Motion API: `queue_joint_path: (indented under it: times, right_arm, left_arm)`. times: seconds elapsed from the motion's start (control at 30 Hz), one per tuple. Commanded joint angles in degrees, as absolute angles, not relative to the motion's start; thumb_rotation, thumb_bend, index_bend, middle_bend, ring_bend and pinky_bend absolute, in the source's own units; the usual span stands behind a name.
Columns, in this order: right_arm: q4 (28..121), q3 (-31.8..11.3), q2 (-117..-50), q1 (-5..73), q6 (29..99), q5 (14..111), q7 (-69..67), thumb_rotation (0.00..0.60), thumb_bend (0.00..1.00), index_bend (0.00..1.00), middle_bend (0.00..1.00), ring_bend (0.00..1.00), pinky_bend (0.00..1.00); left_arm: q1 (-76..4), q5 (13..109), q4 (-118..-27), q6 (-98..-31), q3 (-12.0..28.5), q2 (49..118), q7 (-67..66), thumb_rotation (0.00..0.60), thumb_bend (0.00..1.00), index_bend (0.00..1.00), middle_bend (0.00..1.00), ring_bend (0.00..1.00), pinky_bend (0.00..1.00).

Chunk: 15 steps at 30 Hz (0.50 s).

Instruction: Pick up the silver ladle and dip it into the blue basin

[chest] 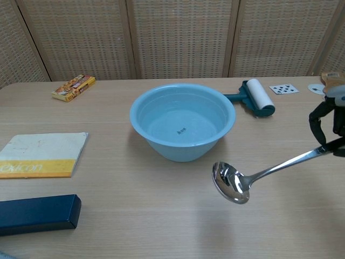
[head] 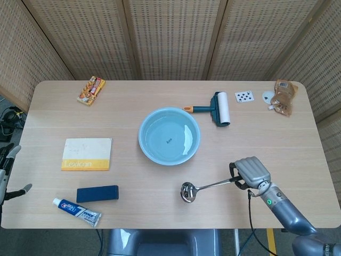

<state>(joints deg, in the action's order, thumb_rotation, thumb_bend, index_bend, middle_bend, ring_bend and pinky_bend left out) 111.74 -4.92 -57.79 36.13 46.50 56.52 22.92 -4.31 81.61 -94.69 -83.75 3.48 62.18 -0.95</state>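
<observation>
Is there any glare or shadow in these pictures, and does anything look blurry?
Head view: sharp throughout, with bright patches on the water in the round blue basin. Chest view: the shiny silver ladle mirrors the room in its bowl and casts a soft shadow on the pale wooden table; the right robot hand holding its handle is cut off by the frame edge.

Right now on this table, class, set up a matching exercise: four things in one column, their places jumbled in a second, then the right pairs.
1. ladle
2. basin
3. toothpaste
4. playing card

A. middle of the table
B. far right, near the back edge
C. held by the right hand, off the table
D. front left corner

Pairs: 1-C, 2-A, 3-D, 4-B
</observation>
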Motion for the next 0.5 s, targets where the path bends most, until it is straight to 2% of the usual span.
queue_joint_path:
  times: [0.03, 0.27, 0.5]
  right_arm:
    - [115.80, -7.29, -53.26, 40.36, 46.00, 49.91, 25.90, 0.600, 0.88, 0.77, 0.97, 0.98, 1.00]
    - [117.83, -10.12, -49.18, 50.49, 45.18, 34.19, 30.24, 0.600, 0.88, 0.77, 0.97, 0.98, 1.00]
    - [113.44, -10.56, -51.75, 62.64, 48.04, 16.47, 37.18, 0.600, 0.88, 0.77, 0.97, 0.98, 1.00]
  left_arm:
    - [-4.44, 81.38, -94.58, -83.48, 3.57, 62.20, -0.89, 0.600, 0.00, 0.00, 0.00, 0.00, 0.00]
    - [-4.93, 80.26, -94.15, -82.23, 3.80, 62.42, -0.98, 0.600, 0.00, 0.00, 0.00, 0.00, 0.00]
    - [-5.58, 78.58, -93.42, -80.45, 4.10, 62.85, -1.22, 0.600, 0.00, 0.00, 0.00, 0.00, 0.00]
